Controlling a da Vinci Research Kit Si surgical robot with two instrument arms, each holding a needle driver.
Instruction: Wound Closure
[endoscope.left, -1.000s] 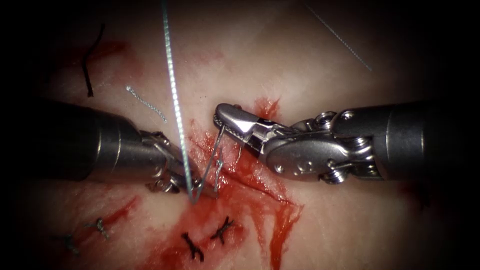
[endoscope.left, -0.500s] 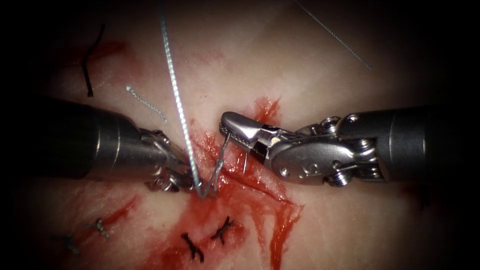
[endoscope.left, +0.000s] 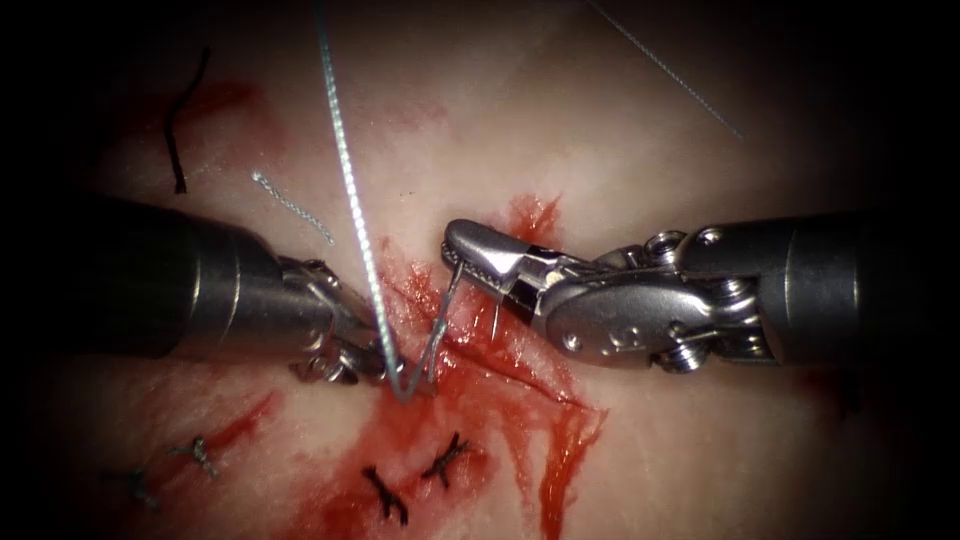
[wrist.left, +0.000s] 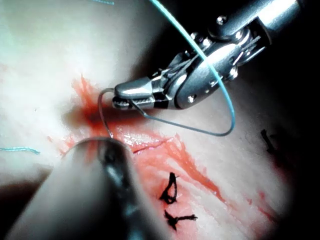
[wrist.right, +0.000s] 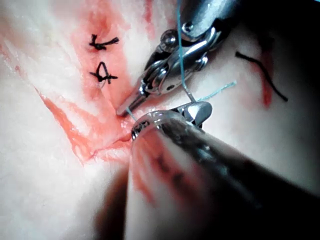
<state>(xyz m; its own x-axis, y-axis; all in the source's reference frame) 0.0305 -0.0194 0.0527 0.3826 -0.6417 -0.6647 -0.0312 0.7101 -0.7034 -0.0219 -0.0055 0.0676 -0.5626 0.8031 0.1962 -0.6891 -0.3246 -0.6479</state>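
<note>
- The tissue (endoscope.left: 620, 140) carries everything here, pale, with a cut (endoscope.left: 480, 340) running down its middle.
- Red fluid (endoscope.left: 560, 440) lies pooled around and below the cut.
- Dark knotted stitches (endoscope.left: 445, 460) sit below it.
- A black thread end (endoscope.left: 178, 120) and a pale one (endoscope.left: 292, 207) lie loose at upper left.

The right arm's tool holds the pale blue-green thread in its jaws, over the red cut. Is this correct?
Not quite. In the left wrist view, the right arm's tool has its jaws shut on the curved steel needle, partway along its curve, not on the pale blue-green thread, which trails from the needle's end.
</note>
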